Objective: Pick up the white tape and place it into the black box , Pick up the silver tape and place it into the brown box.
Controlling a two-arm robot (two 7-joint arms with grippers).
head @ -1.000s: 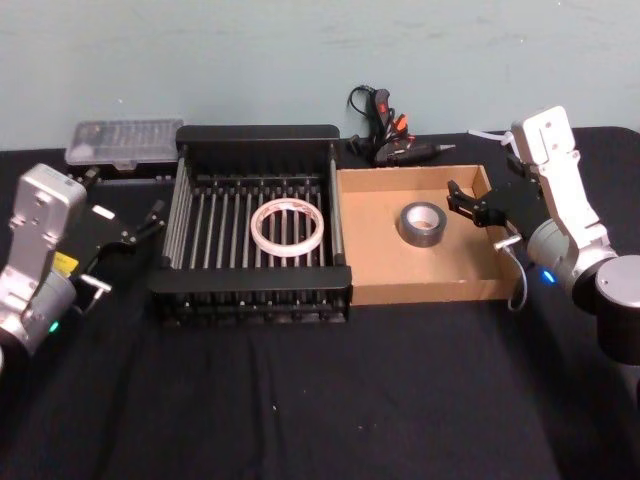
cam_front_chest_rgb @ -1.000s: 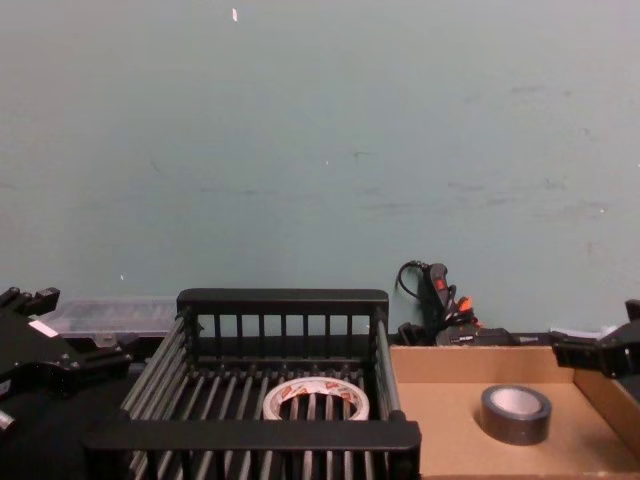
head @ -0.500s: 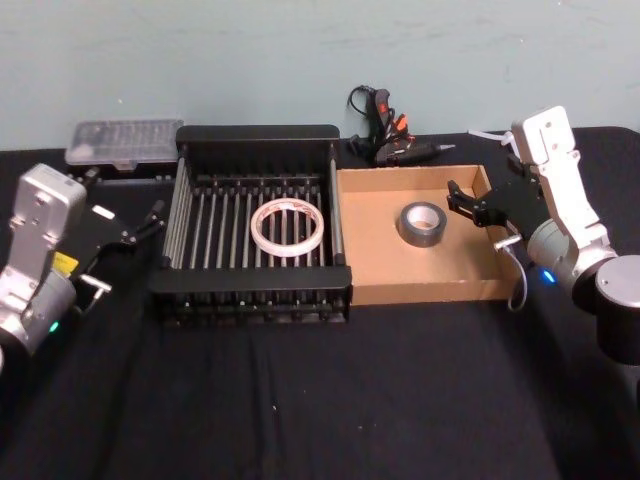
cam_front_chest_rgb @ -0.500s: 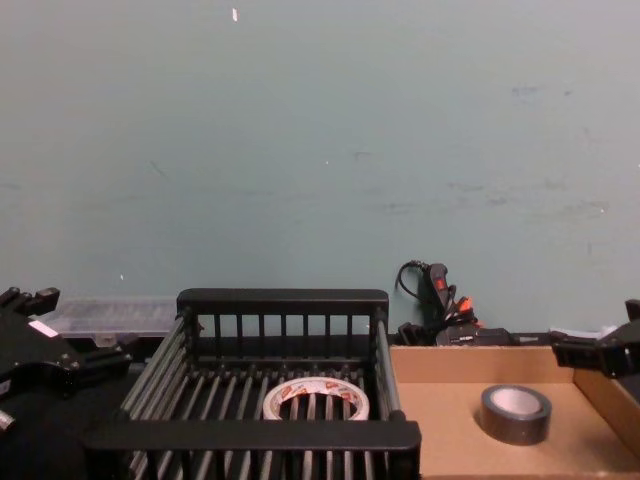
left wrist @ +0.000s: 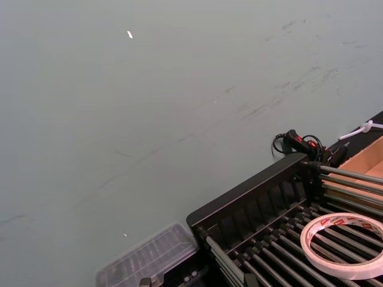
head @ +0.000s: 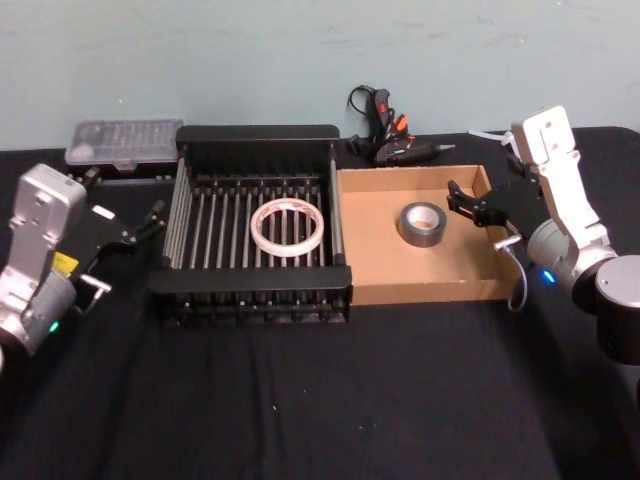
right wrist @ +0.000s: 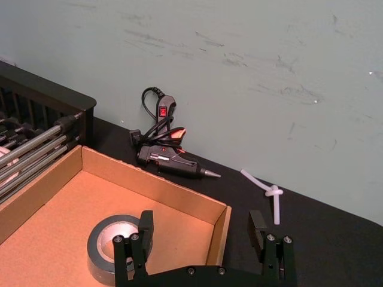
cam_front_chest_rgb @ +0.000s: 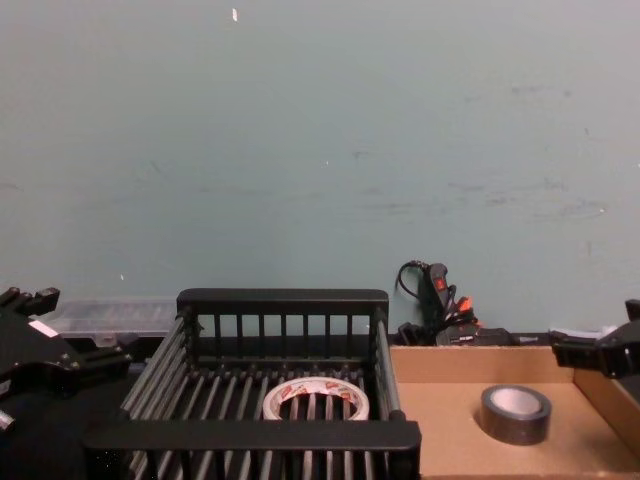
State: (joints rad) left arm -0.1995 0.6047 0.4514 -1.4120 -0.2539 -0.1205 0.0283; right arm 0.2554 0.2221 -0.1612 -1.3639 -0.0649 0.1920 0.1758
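Inside our black box (head: 252,272) white tape (head: 287,226) flat mid-floor clear of walls, silver tape (head: 420,222) in brown box (head: 420,281), our right gripper (head: 468,205) spread empty over its right rim, left gripper (head: 140,225) beside crate, grip unclear.

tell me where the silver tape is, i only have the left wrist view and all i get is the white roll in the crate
Observer: The silver tape lies flat on the floor of the brown box, apart from its walls.
Operator: is the right gripper holding it
Observer: No. The right gripper is open and hangs over the box's right wall, beside the roll without touching it.
Operator: and my own left gripper
Observer: The left gripper is over the black cloth just left of the black box, outside it, and holds nothing.
Operator: white tape fully inside?
Observer: Yes, the white tape lies flat on the crate's bars, near the middle.
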